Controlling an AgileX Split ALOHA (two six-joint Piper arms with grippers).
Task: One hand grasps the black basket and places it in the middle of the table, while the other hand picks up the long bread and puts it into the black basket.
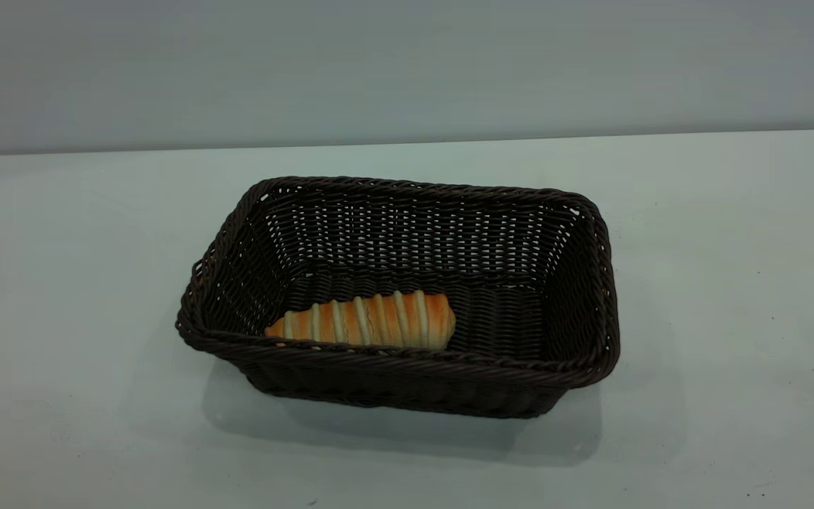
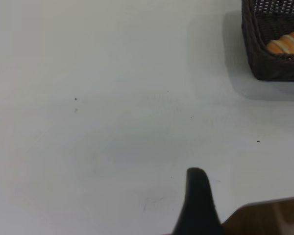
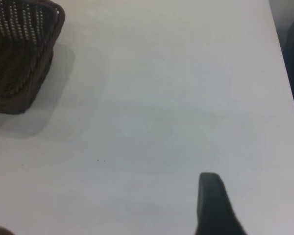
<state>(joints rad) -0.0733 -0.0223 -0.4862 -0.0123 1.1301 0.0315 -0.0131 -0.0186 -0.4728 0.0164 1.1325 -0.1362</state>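
Exterior view shows the black basket standing upright in the middle of the table, its long sides running left to right. Inside it lies the long bread, flat on the woven floor, close against the near wall and toward the left half of the basket, with its tapered end pointing left. Neither arm appears in this view.

Left wrist view looks down on bare tabletop with a few dark specks; one corner of the basket shows at the edge of that picture, with a bit of the bread visible over its rim. A single dark finger of the left gripper is in view above the table, well apart from the basket, touching nothing; that gripper is released.

Right wrist view likewise shows a corner of the basket far from one dark finger of the right gripper, which holds nothing; it is partly open.
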